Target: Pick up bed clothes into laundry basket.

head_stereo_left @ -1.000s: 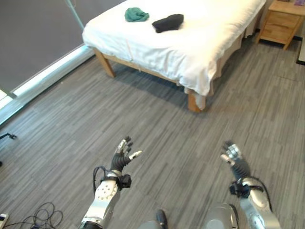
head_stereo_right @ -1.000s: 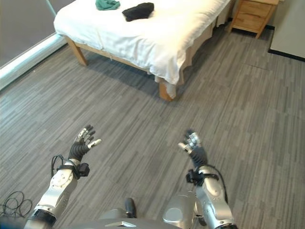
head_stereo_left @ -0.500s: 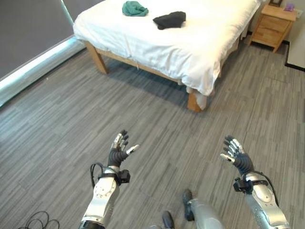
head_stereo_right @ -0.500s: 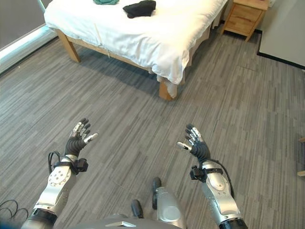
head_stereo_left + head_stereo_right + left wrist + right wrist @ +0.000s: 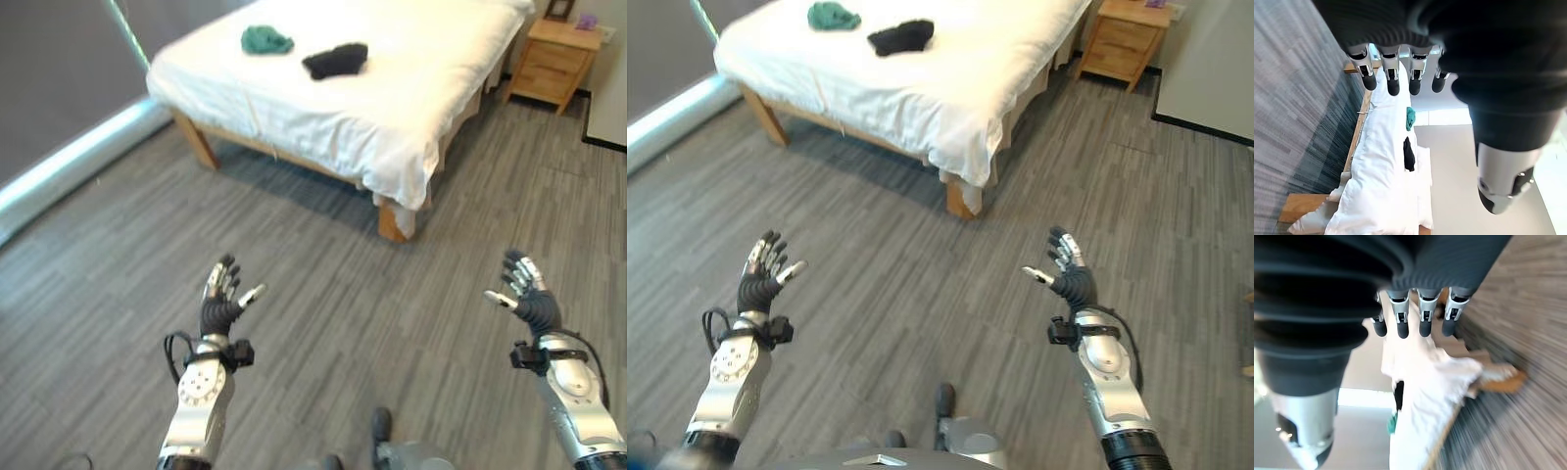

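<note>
Both hands are raised, fingers spread and empty: left hand point(image 5: 217, 302) at lower left, right hand point(image 5: 526, 293) at lower right. On the white bed point(image 5: 392, 93) at the frame's top lie a green garment point(image 5: 265, 40) and a black garment point(image 5: 335, 61), apart.

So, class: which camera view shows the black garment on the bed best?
The right eye view: the black garment lies whole on the bed. The left eye view matches it; both wrist views show a thin dark sliver.
</note>
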